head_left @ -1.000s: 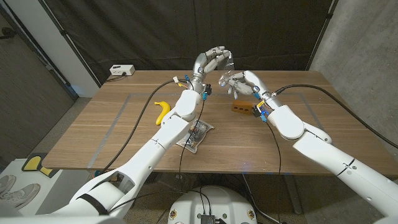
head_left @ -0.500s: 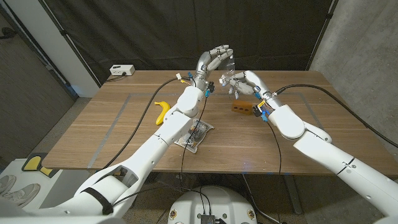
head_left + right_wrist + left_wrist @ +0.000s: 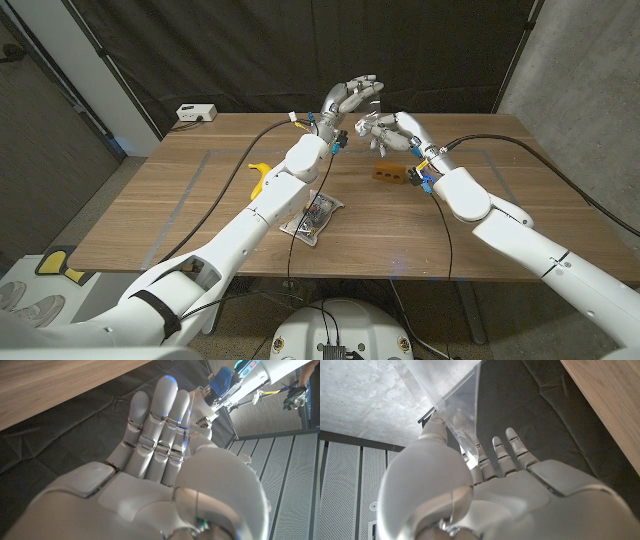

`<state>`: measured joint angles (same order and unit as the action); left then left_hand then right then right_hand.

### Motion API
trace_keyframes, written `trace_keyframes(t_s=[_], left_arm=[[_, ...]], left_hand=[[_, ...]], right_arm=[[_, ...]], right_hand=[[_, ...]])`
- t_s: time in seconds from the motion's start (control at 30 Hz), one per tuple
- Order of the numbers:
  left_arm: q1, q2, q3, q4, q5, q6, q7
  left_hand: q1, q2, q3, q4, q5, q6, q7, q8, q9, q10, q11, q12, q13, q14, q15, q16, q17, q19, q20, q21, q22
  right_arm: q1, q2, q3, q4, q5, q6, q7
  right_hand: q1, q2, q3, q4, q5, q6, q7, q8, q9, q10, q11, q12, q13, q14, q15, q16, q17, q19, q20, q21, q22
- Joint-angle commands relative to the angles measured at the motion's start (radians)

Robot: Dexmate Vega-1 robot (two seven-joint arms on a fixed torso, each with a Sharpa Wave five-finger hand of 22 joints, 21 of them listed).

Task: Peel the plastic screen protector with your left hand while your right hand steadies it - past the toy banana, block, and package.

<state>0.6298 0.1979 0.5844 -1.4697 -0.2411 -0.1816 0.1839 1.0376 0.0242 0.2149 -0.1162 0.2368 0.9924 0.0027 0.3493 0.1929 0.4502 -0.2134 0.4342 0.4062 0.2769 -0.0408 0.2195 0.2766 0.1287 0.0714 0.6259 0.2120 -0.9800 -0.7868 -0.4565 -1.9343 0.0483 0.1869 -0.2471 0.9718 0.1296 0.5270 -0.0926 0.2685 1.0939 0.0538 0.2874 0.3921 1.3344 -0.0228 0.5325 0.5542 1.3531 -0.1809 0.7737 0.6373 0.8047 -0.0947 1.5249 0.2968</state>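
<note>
1. The screen protector (image 3: 462, 407) is held in the air above the table's far edge, between both hands.
2. The left hand (image 3: 348, 97) is open at a clear film.
3. The right hand (image 3: 388, 132), just beside it, grips the sheet's other end.

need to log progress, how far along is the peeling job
Done: the plastic film is off the table, raised past the banana, block and package. In hand: left robot hand is open at the film; right robot hand meets it. Left: whether any layer has separated is not visible.
</note>
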Motion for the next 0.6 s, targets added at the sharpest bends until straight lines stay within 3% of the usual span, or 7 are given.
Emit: trace_keyframes(t_s=[0.03, 0.23, 0.43, 0.6], left_arm=[[0.003, -0.037, -0.004, 0.022, -0.011, -0.013, 0.057], [0.004, -0.064, -0.007, 0.05, -0.008, -0.046, 0.089], [-0.002, -0.09, -0.004, 0.09, 0.034, -0.094, 0.147], [-0.011, -0.11, 0.009, 0.13, 0.141, -0.141, 0.257]], left_hand=[[0.033, 0.016, 0.02, -0.007, -0.004, 0.066, 0.001, 0.013, 0.001, 0.04, -0.003, 0.017, 0.002, 0.028, -0.106, 0.009, 0.004, 0.021, -0.001, 0.015, 0.002], [0.049, 0.024, 0.029, -0.014, -0.011, 0.082, -0.007, 0.012, 0.002, 0.059, -0.003, 0.024, 0.002, 0.046, -0.119, 0.012, 0.004, 0.038, 0.003, 0.027, 0.002], [0.045, 0.023, 0.028, -0.01, -0.023, 0.064, -0.027, -0.013, -0.003, 0.078, -0.003, 0.03, 0.001, 0.076, -0.134, 0.019, 0.006, 0.049, 0.009, 0.04, 0.001], [0.066, 0.053, 0.05, -0.013, -0.038, 0.15, -0.081, -0.014, -0.013, 0.139, -0.001, 0.045, -0.009, 0.129, -0.155, 0.03, 0.01, 0.061, 0.017, 0.059, 0.0]], right_arm=[[0.019, 0.007, 0.0, 0.04, 0.015, 0.032, 0.01], [0.024, 0.006, 0.001, 0.051, 0.026, 0.034, 0.016], [0.027, 0.007, 0.001, 0.057, 0.036, 0.034, 0.02], [0.034, 0.009, 0.0, 0.065, 0.049, 0.034, 0.031]], right_hand=[[0.005, 0.012, 0.049, -0.05, -0.003, 0.031, 0.026, 0.002, 0.004, 0.029, -0.012, -0.001, 0.004, -0.037, -0.039, 0.0, 0.002, -0.002, -0.125, 0.005, -0.001], [0.004, 0.012, 0.049, -0.05, -0.004, 0.031, 0.025, 0.0, 0.003, 0.03, -0.012, -0.004, 0.002, -0.036, -0.038, 0.0, 0.005, -0.001, -0.125, 0.009, -0.001], [0.003, 0.012, 0.048, -0.049, -0.005, 0.03, 0.024, -0.002, 0.002, 0.029, -0.011, -0.004, 0.004, -0.036, -0.038, -0.002, 0.004, -0.003, -0.125, 0.01, -0.003], [0.004, 0.013, 0.049, -0.05, -0.006, 0.031, 0.024, -0.001, 0.004, 0.031, -0.011, -0.005, 0.003, -0.035, -0.039, -0.003, 0.003, -0.002, -0.125, 0.012, -0.003]])
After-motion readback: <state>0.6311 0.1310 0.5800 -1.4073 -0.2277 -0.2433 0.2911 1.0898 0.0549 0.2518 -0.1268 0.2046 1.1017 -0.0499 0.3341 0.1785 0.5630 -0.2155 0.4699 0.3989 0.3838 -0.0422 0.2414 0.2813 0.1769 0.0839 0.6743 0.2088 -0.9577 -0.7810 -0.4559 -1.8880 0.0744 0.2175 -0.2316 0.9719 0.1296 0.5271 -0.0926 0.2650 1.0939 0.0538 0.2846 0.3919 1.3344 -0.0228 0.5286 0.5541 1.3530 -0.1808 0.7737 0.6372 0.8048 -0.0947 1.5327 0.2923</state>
